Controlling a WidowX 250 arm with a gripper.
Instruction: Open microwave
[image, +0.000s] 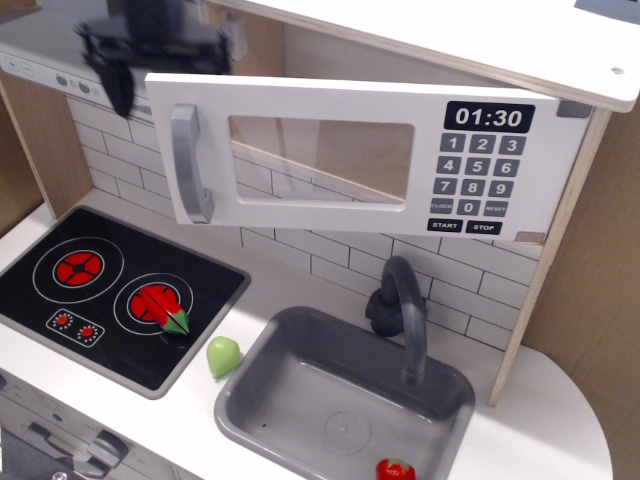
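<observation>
Already ajar: microwave (360, 155) under top shelf, door swung partly out; gripper (150, 55) blurred at door's upper-left corner, near handle (190, 163); jaw state unreadable; hook behind the free edge, pull along hinge arc.

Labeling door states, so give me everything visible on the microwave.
The microwave is a wide white painted-wood toy under the upper shelf. Its door is already swung partly open, left edge out, hinged at right. It has a vertical grey bar handle, a rectangular see-through window, a black 01:30 display and a grey keypad. The blurred dark gripper is at its upper left corner; contact unclear.
</observation>
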